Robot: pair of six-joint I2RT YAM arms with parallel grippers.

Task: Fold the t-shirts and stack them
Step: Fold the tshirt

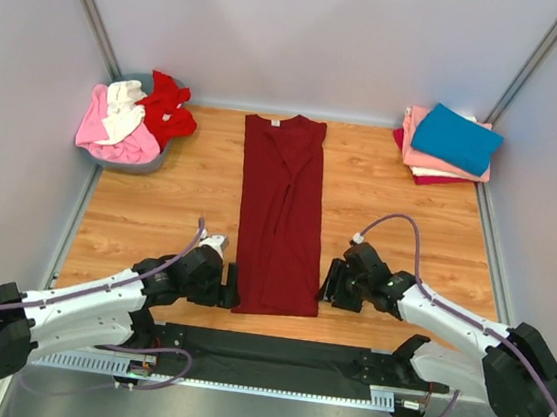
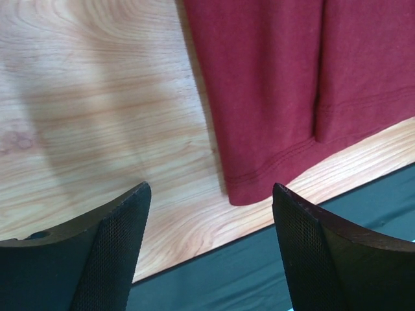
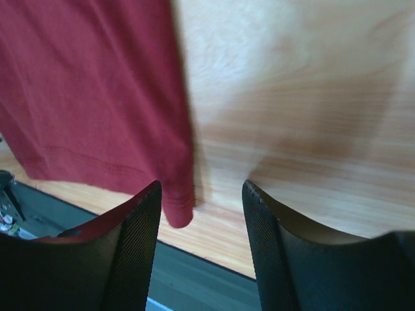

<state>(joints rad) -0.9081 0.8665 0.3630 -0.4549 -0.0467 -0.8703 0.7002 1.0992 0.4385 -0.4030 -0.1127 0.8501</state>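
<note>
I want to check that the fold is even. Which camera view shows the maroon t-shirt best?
The top external view: the whole maroon t-shirt lies there as one long strip, collar to hem. Each wrist view shows only the bottom end of it.

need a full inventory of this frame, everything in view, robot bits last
maroon t-shirt: 1, dark maroon, table centre, folded into a long strip, hem toward the arms
crumpled pink t-shirt: 1, pink, in the basket
crumpled white t-shirt: 1, white, in the basket
crumpled red t-shirt: 1, bright red, in the basket
teal t-shirt: 1, teal-blue, top of the far-right stack
folded pink t-shirt: 1, pink, under the teal one
dark red garment: 1, stack bottom
basket: 1, grey, far left
table: 1, wood
mat: 1, black, near edge
left gripper: 1, black, open
right gripper: 1, black, open
</note>
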